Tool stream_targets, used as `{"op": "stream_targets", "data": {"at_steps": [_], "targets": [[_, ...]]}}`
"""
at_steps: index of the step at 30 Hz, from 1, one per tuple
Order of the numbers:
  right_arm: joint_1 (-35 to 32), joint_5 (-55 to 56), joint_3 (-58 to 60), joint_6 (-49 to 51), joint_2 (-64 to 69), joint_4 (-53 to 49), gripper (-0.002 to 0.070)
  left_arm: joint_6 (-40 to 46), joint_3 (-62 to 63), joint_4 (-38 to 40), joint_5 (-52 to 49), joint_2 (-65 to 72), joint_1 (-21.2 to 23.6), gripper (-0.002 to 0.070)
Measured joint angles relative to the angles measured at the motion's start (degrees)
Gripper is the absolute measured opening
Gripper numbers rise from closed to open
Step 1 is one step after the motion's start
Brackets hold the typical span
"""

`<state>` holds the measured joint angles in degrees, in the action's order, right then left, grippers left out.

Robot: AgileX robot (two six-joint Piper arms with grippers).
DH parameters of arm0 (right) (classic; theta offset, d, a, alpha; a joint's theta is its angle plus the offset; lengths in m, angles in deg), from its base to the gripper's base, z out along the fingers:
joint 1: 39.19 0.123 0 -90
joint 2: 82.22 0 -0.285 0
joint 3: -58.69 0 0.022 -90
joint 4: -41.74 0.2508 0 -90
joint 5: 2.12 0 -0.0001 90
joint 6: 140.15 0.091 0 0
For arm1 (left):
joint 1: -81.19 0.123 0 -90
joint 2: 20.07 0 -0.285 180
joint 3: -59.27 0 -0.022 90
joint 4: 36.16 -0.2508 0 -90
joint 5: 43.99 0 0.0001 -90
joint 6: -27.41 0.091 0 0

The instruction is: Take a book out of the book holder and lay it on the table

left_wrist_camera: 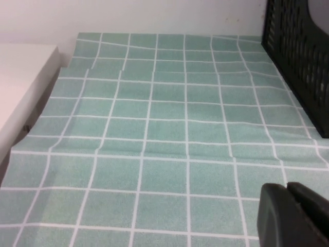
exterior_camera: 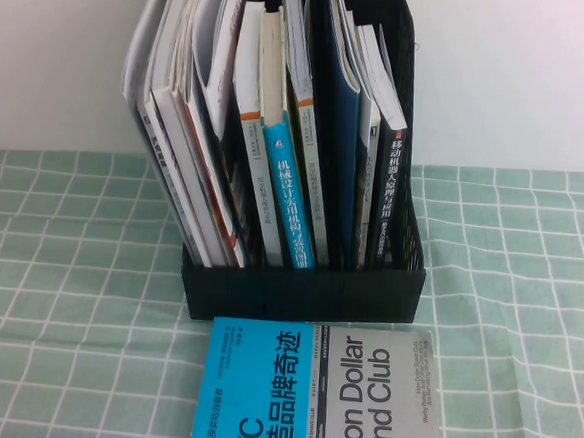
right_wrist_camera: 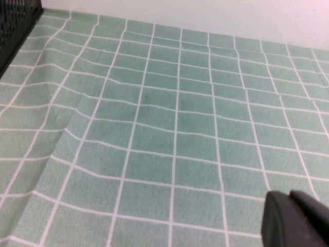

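In the book holder [exterior_camera: 302,290] the book [exterior_camera: 390,201] stands upright in the rightmost slot (easy reach); right gripper [right_wrist_camera: 295,218] and left gripper [left_wrist_camera: 293,213] hover closed above the table [exterior_camera: 56,293].

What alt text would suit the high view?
A black book holder packed with upright books stands on the green checked table, the black-spined book in its rightmost slot. A cyan-and-grey book lies flat in front; neither pincer appears here.
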<state>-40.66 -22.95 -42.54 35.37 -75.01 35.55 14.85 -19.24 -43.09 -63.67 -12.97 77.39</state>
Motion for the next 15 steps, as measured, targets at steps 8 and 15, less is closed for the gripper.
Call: {"op": "stream_targets", "data": {"at_steps": [8, 15], "targets": [[0.0, 0.0, 0.0, 0.0, 0.0, -0.3, -0.0001, 0.0, -0.3, -1.1, 8.5, 0.0, 0.0, -0.0003], [0.0, 10.9, 0.1, 0.0, 0.0, -1.9, -0.0001, -5.6, -0.4, -1.3, 27.6, 0.0, 0.0, -0.0003]]}}
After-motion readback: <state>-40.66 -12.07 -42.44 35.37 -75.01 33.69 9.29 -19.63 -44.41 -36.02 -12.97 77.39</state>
